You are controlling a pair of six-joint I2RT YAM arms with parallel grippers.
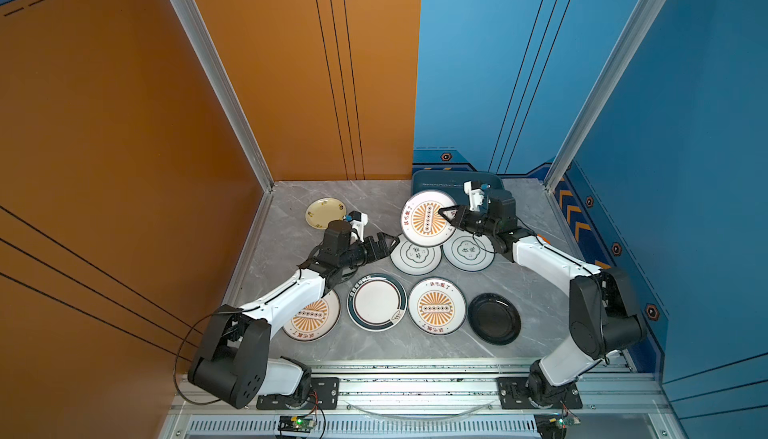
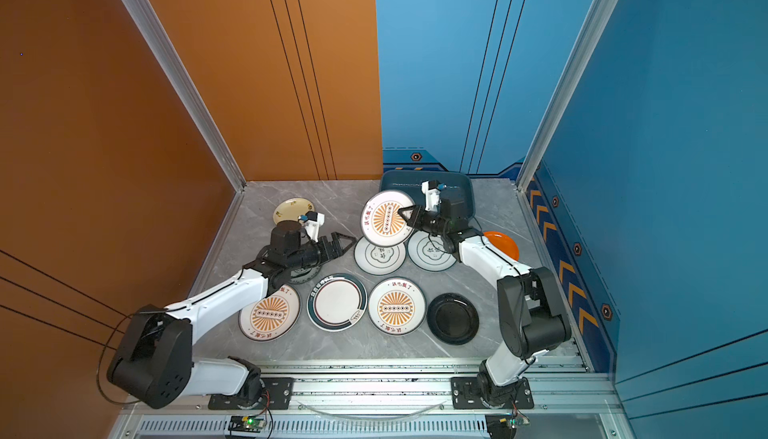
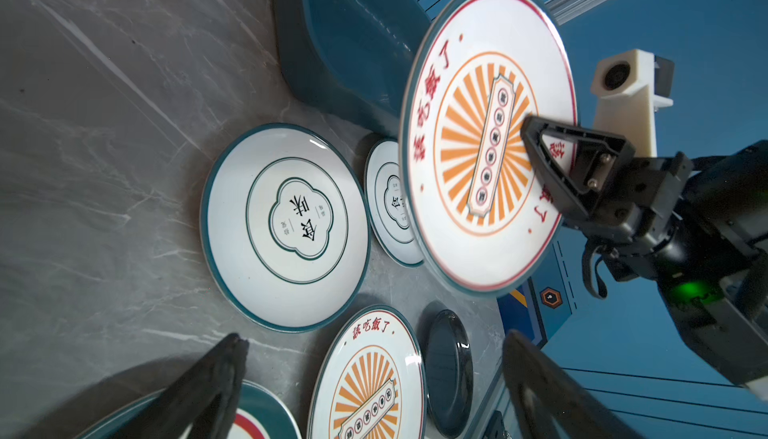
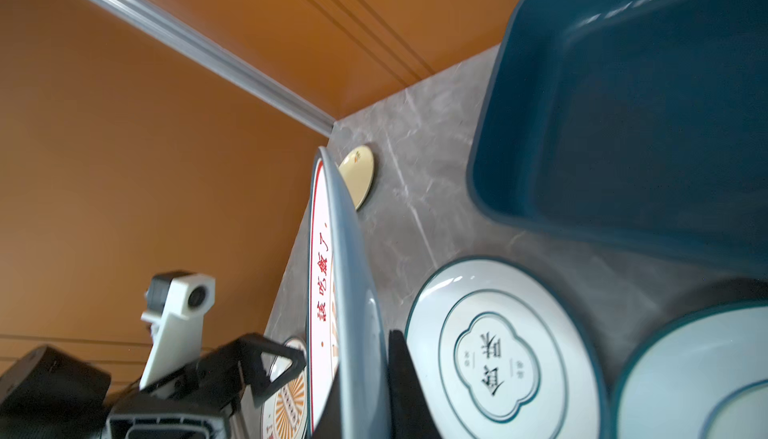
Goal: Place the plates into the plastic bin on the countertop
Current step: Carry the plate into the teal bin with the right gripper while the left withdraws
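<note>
My left arm (image 1: 286, 291) and right arm (image 1: 548, 262) wear white shells between bulky black joints, with thin black cables trailing. I see the right gripper (image 3: 534, 131) is black, its fingers (image 3: 557, 183) hollow triangular frames with small screws. It has a white camera bracket (image 3: 623, 96) and a green light (image 3: 685, 291).

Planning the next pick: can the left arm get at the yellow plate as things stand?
Probably yes: the left gripper is open and empty, and the yellow plate lies uncovered close beside that arm's wrist.

Orange plate (image 2: 505, 243), 3 o'clock on countertop (image 1: 332, 208): partly behind right arm. Patterned teal plate (image 2: 305, 277), 9 o'clock: mostly under left arm, design unreadable. Sunburst plate (image 1: 309, 318), 8 o'clock: rim part-covered by same arm. Plastic bin (image 1: 436, 178), 1 o'clock: front wall behind lifted plate (image 1: 424, 219).
</note>
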